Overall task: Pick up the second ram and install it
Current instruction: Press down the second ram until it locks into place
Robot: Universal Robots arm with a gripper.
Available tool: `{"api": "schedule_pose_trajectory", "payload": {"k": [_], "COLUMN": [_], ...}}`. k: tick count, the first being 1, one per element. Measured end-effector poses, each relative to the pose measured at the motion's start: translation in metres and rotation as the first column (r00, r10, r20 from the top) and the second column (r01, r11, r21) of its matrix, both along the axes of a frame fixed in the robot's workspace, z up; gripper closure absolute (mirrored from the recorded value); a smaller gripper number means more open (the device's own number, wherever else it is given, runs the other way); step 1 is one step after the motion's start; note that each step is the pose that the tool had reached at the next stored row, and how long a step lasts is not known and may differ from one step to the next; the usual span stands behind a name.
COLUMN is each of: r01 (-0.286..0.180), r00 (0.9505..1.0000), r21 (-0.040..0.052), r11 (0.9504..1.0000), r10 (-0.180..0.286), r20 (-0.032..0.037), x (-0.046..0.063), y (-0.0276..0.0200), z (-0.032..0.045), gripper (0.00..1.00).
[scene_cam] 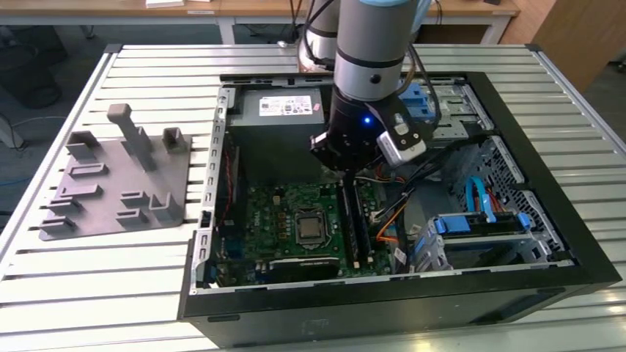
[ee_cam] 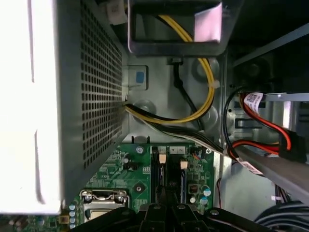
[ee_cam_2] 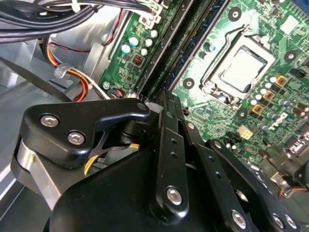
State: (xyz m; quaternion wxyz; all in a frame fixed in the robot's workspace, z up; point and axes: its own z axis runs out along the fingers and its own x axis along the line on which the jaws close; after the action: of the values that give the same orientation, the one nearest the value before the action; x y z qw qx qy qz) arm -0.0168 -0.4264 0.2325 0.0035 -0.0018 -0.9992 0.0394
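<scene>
Second ram [scene_cam: 350, 229]: seen edge-on as a long, thin, dark strip, standing upright in a long black slot of the green motherboard [scene_cam: 278, 213], just to the exterior view's right of the square metal processor socket [scene_cam: 311, 227]. Runs near to far along the board. Too narrow from above to make out its chips or sticker.

At the near edge, the open black computer case [scene_cam: 391, 297], lying on a pale slatted metal table [scene_cam: 98, 293]. Inside at the near right, a drive cage with blue plastic clips [scene_cam: 479, 224].

Farther in, directly over the far end of the strip, the black gripper [scene_cam: 344, 176], hanging straight down from the grey arm. In the second wrist view, jaws drawn close together in line with the slots; cannot tell whether pinching the strip or only meeting above it.

Beyond the gripper, a dark grey power supply box [scene_cam: 278, 125]. Well apart on the left, outside the case, a grey plastic holder plate with upright pegs [scene_cam: 117, 183].
</scene>
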Motion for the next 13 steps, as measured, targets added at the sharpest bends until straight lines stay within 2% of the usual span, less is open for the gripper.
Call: {"api": "schedule_pose_trajectory", "payload": {"k": [10, 13], "r01": [0.0, 0.0], "r00": [1.0, 1.0], "r21": [-0.0017, 0.0005], "r11": [1.0, 1.0], "r10": [0.0, 0.0], "r20": [-0.0007, 0.0004], "x": [0.0, 0.0], "y": [-0.0001, 0.0003], "z": [-0.0173, -0.0159], "gripper": [0.9, 0.9]}}
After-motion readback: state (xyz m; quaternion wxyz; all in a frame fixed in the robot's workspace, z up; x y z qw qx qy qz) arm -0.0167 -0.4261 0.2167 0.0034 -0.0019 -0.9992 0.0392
